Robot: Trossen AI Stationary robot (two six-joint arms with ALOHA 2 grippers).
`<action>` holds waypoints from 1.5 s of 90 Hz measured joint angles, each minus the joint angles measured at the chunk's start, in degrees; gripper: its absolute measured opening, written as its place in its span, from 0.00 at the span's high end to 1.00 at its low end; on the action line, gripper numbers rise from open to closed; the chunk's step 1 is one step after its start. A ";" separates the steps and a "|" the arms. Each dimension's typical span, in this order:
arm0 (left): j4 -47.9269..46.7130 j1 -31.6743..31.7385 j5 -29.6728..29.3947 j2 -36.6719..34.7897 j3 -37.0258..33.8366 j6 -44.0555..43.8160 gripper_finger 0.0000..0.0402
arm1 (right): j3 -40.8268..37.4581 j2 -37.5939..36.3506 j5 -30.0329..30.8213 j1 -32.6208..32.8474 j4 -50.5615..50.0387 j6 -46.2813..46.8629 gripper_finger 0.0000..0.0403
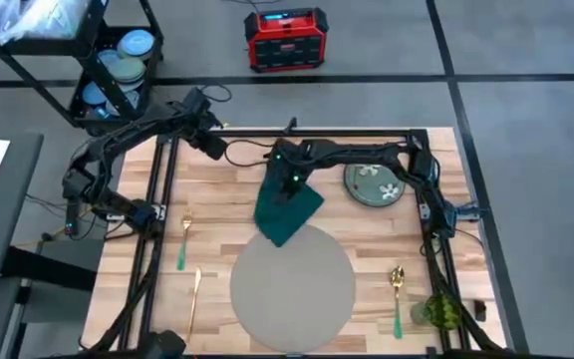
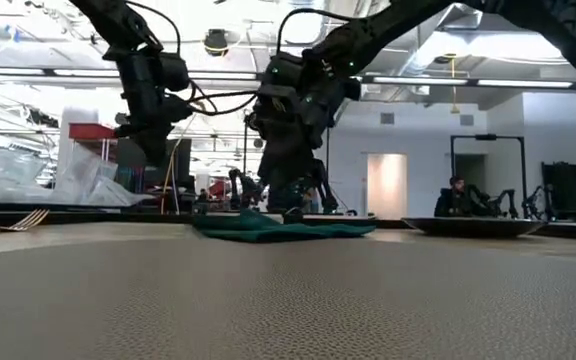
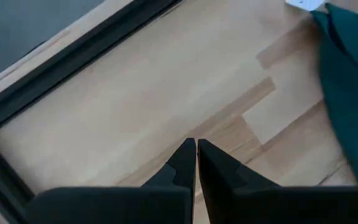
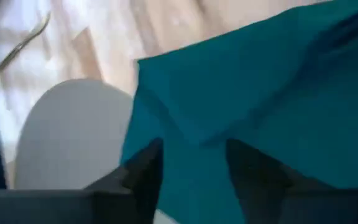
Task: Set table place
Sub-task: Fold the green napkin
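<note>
So the black wheeled cart (image 1: 108,60) off the table's far-left corner has a stack of light blue plates and bowls (image 1: 128,60) on its shelves, with some clear plastic bagging on top. On the table (image 1: 217,189) itself, a grey-green flowered plate (image 1: 375,184) sits empty near the far-right side.

The placemat (image 1: 292,281) is a big flat round grey disc, plain and slightly textured, lying near the front edge about mid-table. Nothing is on it except a corner of the dark green napkin (image 1: 287,211), which overlaps its far rim and lies a bit rumpled and skewed.

The right gripper (image 1: 289,191) is down over the napkin; in its wrist view the fingers (image 4: 143,171) are spread fairly wide with green cloth between and under them, not clamped on it as far as I can see. The left gripper (image 1: 210,148) hovers over bare wood near the far-left frame rail, fingers (image 3: 184,163) pressed together on nothing.

Around the mat: a green-handled gold fork (image 1: 182,242) and a gold knife (image 1: 194,299) to the left, a green-handled gold spoon (image 1: 397,294) to the right, and a green glass (image 1: 442,312) at the front right corner. A red box-shaped unit (image 1: 285,38) sits on the floor beyond the table.
</note>
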 joint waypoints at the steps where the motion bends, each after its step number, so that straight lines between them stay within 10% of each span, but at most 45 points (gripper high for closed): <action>1: 0.05 -0.07 0.01 0.00 0.00 -0.03 1.00 | 0.00 0.00 0.56 0.10 -0.04 0.00 0.52; 27: 0.34 -3.30 -0.16 0.00 0.00 -3.78 1.00 | -0.09 0.42 16.60 -0.14 4.16 -1.76 0.56; 135: -9.60 -4.33 -6.05 -0.02 -0.02 5.02 1.00 | -1.14 4.18 13.54 -1.05 13.53 6.40 0.63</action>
